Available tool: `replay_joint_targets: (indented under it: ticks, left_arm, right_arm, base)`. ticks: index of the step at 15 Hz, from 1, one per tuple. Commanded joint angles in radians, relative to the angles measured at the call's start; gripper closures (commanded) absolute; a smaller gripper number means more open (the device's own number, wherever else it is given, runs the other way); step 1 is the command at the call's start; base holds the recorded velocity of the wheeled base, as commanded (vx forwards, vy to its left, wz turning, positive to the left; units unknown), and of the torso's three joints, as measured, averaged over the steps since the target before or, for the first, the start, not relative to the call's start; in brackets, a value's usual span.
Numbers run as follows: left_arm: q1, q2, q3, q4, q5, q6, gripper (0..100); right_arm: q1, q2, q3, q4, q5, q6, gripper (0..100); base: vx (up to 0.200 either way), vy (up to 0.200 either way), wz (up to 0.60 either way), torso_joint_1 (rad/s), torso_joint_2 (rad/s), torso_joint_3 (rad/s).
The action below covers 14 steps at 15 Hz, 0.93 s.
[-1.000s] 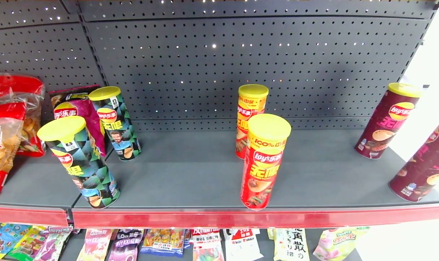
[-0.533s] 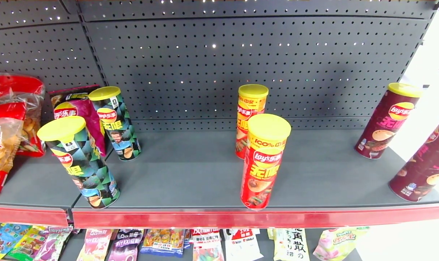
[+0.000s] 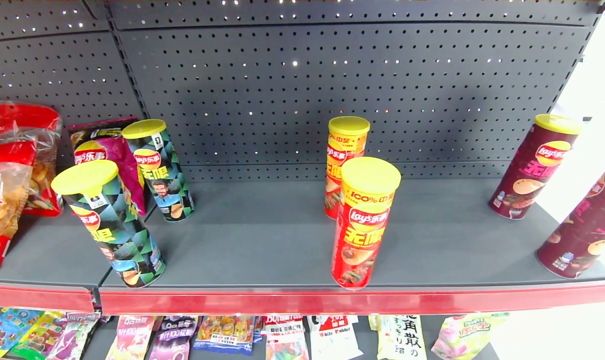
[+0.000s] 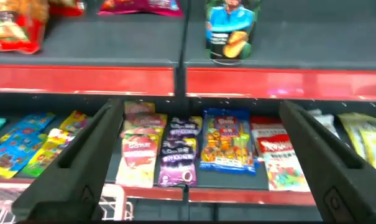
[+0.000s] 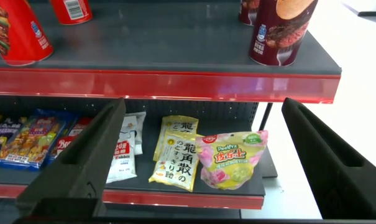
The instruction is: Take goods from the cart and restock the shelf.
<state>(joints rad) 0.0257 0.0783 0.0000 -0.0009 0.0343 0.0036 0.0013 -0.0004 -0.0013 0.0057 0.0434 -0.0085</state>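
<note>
**Empty jaws, cans at the lip**

The left gripper (image 4: 194, 168) and right gripper (image 5: 200, 168) hang lower than the front red can (image 3: 365, 225), jaws spread, holding nothing. That can stands at the lip of the shelf (image 3: 262, 245). A patterned can (image 3: 107, 225) to its left and a maroon can (image 3: 585, 225) to its right do likewise. We judge a careless lift or placement could clip one and tip it off.

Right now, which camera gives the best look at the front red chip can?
The head view: the front red chip can stands whole, lid to base, near the shelf edge. The right wrist view catches just its lower body. The left wrist view faces the patterned can instead.
</note>
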Motion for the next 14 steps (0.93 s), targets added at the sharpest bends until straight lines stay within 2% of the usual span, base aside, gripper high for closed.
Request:
replay_joint_targets:
  ticks: [1,2,4,5,6,11,12,13,14]
  left_arm:
    - [0.011,-0.014,0.0,-0.001,-0.001,-0.001,0]
    - [-0.023,-0.074,0.0,0.001,-0.007,0.003,0]
    - [-0.024,-0.078,0.0,-0.001,0.013,-0.024,0]
    - [-0.024,-0.078,0.0,-0.001,0.01,-0.016,0]
    - [-0.024,-0.078,0.0,-0.001,-0.001,0.007,0]
    - [-0.024,-0.078,0.0,0.001,-0.001,-0.002,0]
    - [-0.024,-0.078,0.0,0.001,-0.001,-0.002,0]
    - [-0.024,-0.078,0.0,0.001,-0.001,-0.002,0]
    - [-0.024,-0.078,0.0,0.001,-0.001,-0.002,0]
  right_arm:
    - [0.0,0.0,0.0,0.0,0.0,0.002,0]
    - [0.0,0.0,0.001,0.0,0.001,0.001,0]
    - [0.002,0.0,0.0,0.0,0.003,-0.002,0]
    - [0.0,0.0,0.0,0.0,0.003,-0.001,0]
    - [0.0,0.0,0.0,0.0,0.003,0.001,0]
    - [0.0,0.0,0.0,-0.001,0.004,0.005,0]
    - [0.005,0.013,-0.052,-0.02,0.03,0.039,0]
    - [0.028,0.132,-0.212,-0.024,0.085,0.124,0]
    - [0.029,0.226,-0.296,-0.026,0.085,0.167,0]
  base:
    - [0.0,0.0,0.0,0.0,0.0,0.0]
    - [0.0,0.0,0.0,0.0,0.0,0.0]
    - [0.0,0.0,0.0,0.0,0.0,0.0]
    - [0.0,0.0,0.0,0.0,0.0,0.0]
    - [0.0,0.0,0.0,0.0,0.0,0.0]
    - [0.0,0.0,0.0,0.0,0.0,0.0]
    - [0.0,0.0,0.0,0.0,0.0,0.0]
    - [0.0,0.0,0.0,0.0,0.0,0.0]
    - [0.0,0.0,0.0,0.0,0.0,0.0]
